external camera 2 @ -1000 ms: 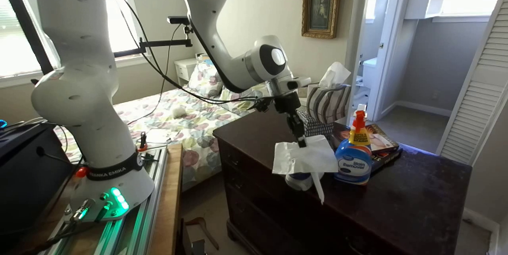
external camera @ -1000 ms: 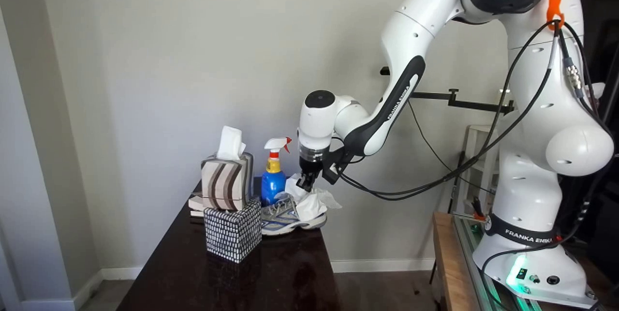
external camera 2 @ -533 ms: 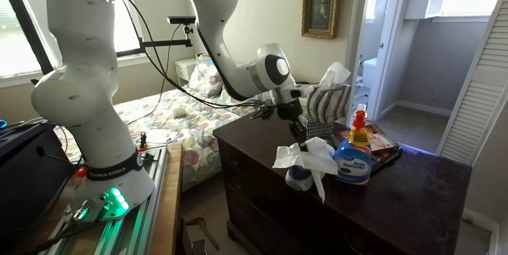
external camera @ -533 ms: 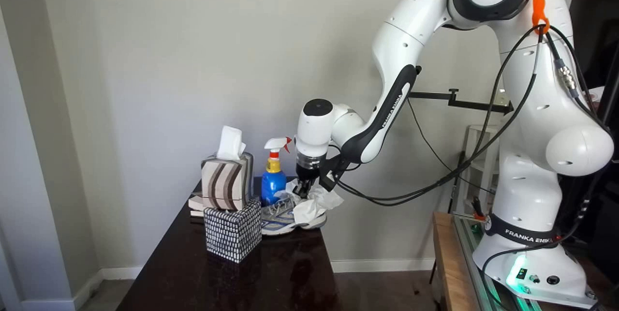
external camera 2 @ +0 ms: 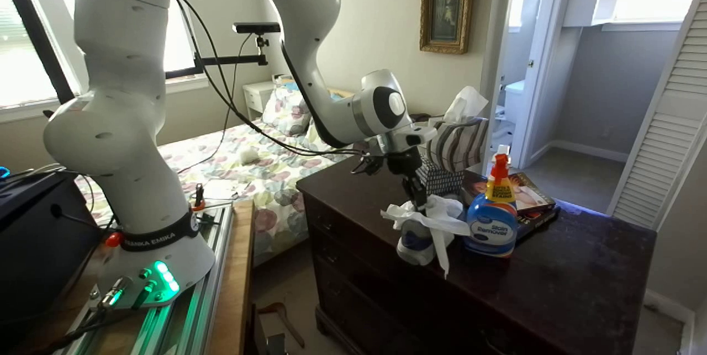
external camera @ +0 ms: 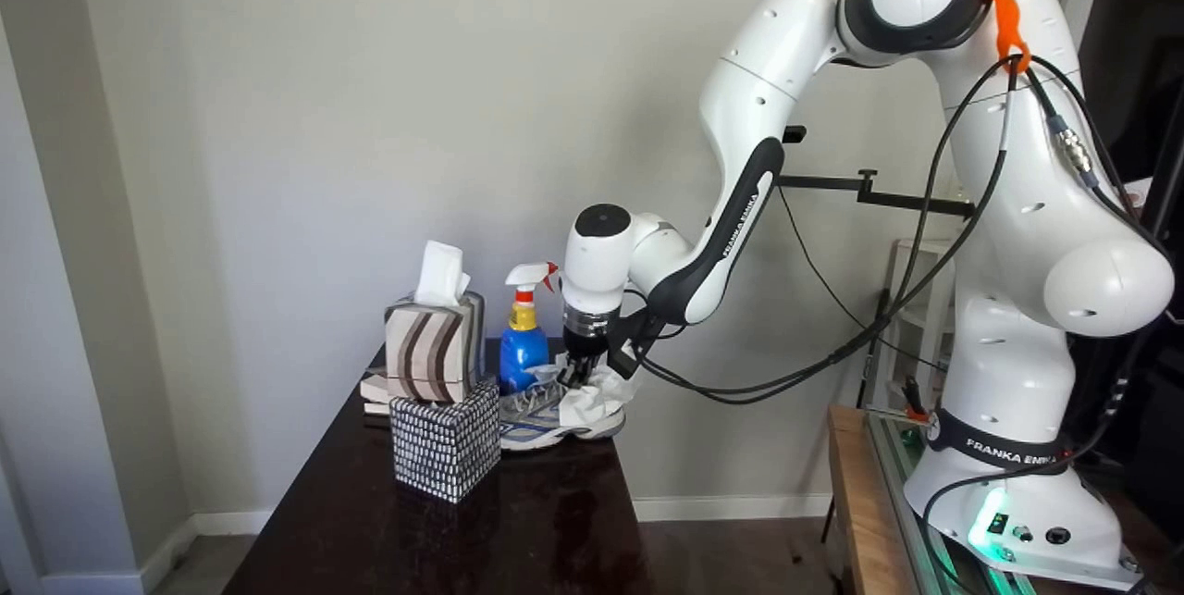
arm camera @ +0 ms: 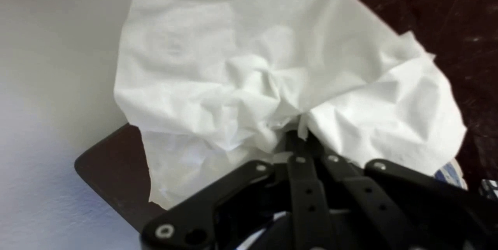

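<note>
A crumpled white tissue (arm camera: 241,86) fills much of the wrist view, gathered around my gripper (arm camera: 302,135). A small tuft of it is pinched between the black fingertips, which are shut. In both exterior views the gripper (external camera: 575,377) points down into the shoe's opening area, and the tissue (external camera 2: 446,211) drapes over the grey-and-blue shoe (external camera: 536,433). A strip of tissue hangs down beside the shoe's heel (external camera 2: 415,244). Part of the shoe's upper lies hidden under the tissue. Close by the shoe stands a blue stain remover spray bottle (external camera 2: 491,225), upright.
A striped tissue box (external camera: 430,350) rests on a black-and-white patterned box (external camera: 444,442). Several books (external camera 2: 530,195) lie behind the bottle. All stand on a dark dresser (external camera 2: 580,272), and the shoe is close to its edge. A bed (external camera 2: 221,162) is beyond.
My gripper has come down toward the shoe, taking the tissue's middle with it. The tissue has bunched up, and more of the shoe's heel shows. Bottle and boxes have not moved.
</note>
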`<state>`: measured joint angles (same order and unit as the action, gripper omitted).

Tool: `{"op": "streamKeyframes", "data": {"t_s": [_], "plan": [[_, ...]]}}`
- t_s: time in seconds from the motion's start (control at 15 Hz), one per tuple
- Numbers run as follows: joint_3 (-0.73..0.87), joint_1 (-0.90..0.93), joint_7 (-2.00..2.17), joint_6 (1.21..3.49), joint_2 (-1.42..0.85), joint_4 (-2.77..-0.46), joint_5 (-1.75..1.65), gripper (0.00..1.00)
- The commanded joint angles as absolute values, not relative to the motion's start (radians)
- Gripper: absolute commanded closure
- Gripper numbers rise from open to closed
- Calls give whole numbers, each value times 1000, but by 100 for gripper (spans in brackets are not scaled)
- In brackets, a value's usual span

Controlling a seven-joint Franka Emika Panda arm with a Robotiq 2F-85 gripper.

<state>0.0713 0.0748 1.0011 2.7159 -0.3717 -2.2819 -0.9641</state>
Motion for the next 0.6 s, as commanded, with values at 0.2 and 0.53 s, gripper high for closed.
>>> {"op": "streamKeyframes", "data": {"t_s": [0.2, 0.53], "plan": [[74, 69, 998, 2735, -417, -2253, -966, 100], [78, 74, 1011, 2732, -376, -2274, -980, 56]]}}
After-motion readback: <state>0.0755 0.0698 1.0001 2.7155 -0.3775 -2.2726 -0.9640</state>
